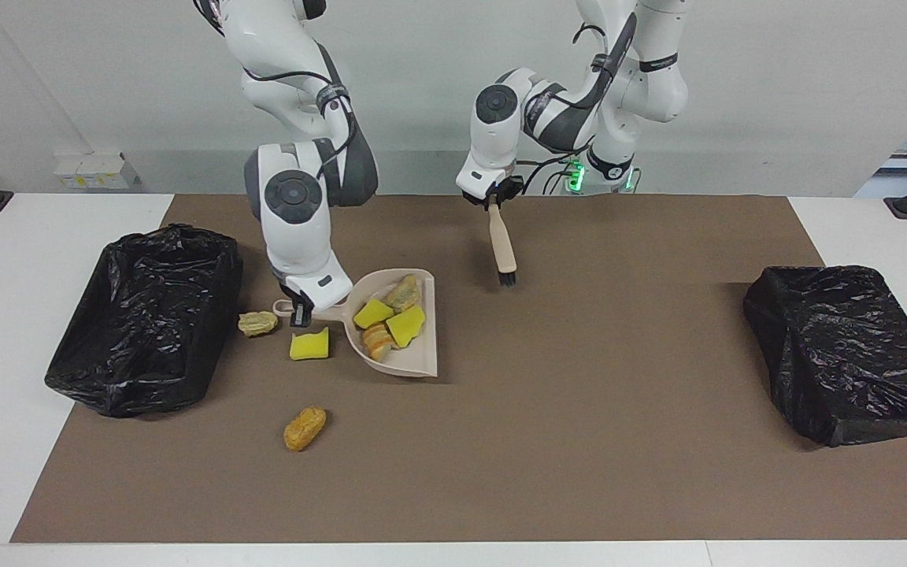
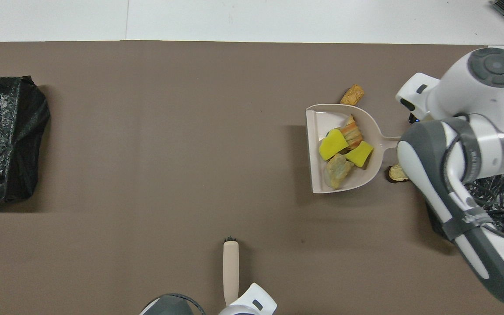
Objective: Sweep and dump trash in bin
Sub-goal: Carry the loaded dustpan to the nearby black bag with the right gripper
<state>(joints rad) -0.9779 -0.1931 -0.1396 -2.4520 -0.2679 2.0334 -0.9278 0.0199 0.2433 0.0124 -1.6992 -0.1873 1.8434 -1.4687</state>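
Cam 1, facing: you look from high across the table [image 1: 453, 555] toward both robots, whole brown mat [image 1: 579, 441] in frame. Cam 2, overhead: steep look-down from robots' end. Shared: mat [image 2: 147, 131], both black bins, half-turn apart.

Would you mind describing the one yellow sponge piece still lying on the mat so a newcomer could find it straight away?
Start at the black-lined bin at the right arm's end of the table. Beside it, above the brown mat, the right gripper holds a beige dustpan. The yellow sponge piece lies by its handle: bright, flat and square-cut, unlike the two brown crusty lumps nearby.
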